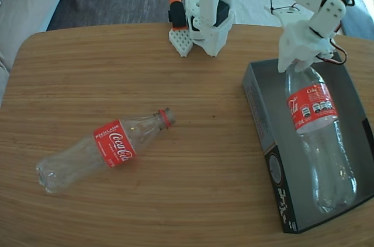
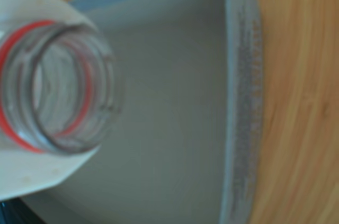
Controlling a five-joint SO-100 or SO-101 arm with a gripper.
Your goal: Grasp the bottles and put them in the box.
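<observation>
Far to the left of my jaws in the fixed view, I see one clear ribbed Coca-Cola bottle (image 1: 102, 150) lying on its side on the wood-grain table (image 1: 193, 95), well apart from the box, its open neck with the red ring pointing up and right. Nearer the arm's base stands an orange-topped white printed part (image 1: 178, 16). Further right is the shallow cardboard box (image 1: 266, 136), matte grey inside with a black printed outer side. The second bottle (image 1: 318, 136) is held lengthwise over it, red label up, neck directly under my gripper (image 1: 299, 63). In the wrist view its round open mouth (image 2: 55, 89) sits against a white finger (image 2: 32, 1) at the left; the jaws appear clenched on the neck of this bottle.
</observation>
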